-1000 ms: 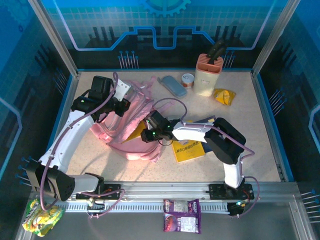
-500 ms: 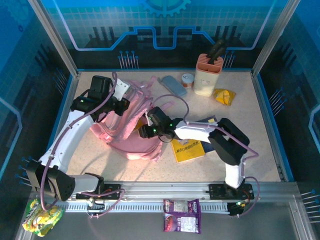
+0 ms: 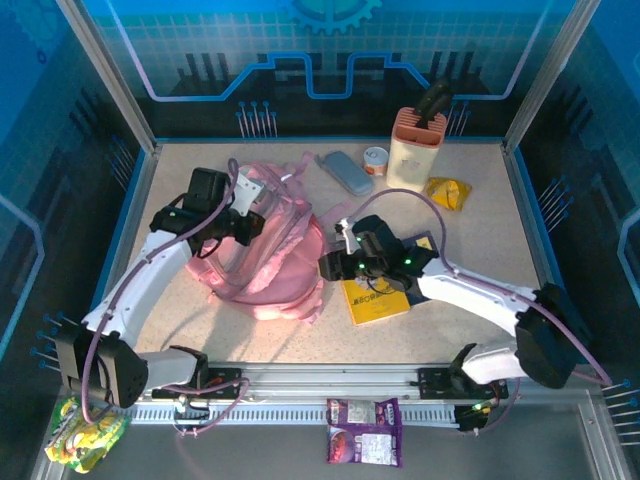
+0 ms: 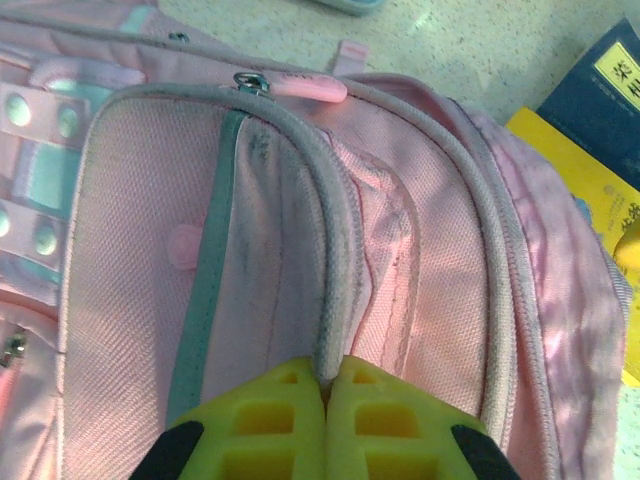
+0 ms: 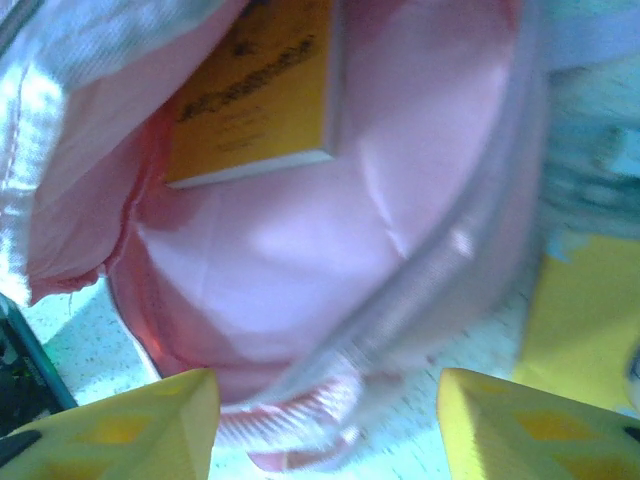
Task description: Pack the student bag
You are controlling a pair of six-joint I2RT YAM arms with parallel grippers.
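Note:
The pink student bag (image 3: 270,255) lies left of centre with its mouth facing right. My left gripper (image 3: 238,224) is shut on the grey piped rim of the bag (image 4: 330,250), and in the left wrist view that gripper (image 4: 327,385) pinches the trim between its yellow pads. Just outside the bag's mouth, my right gripper (image 3: 330,266) stands open. The right wrist view looks between its spread fingertips (image 5: 130,425) into the pink lining (image 5: 330,230), with that gripper (image 5: 325,430) holding nothing. A yellow book (image 5: 255,90) lies inside the bag.
Another yellow book (image 3: 378,300) and a dark blue book (image 3: 425,245) lie on the table under my right arm. At the back stand a cream holder (image 3: 415,150), a grey pencil case (image 3: 344,172), a small can (image 3: 375,160) and a yellow packet (image 3: 448,192).
My right arm has drawn back to the right, out of the bag's mouth, with its gripper open. The left gripper has shifted slightly nearer, still holding the rim.

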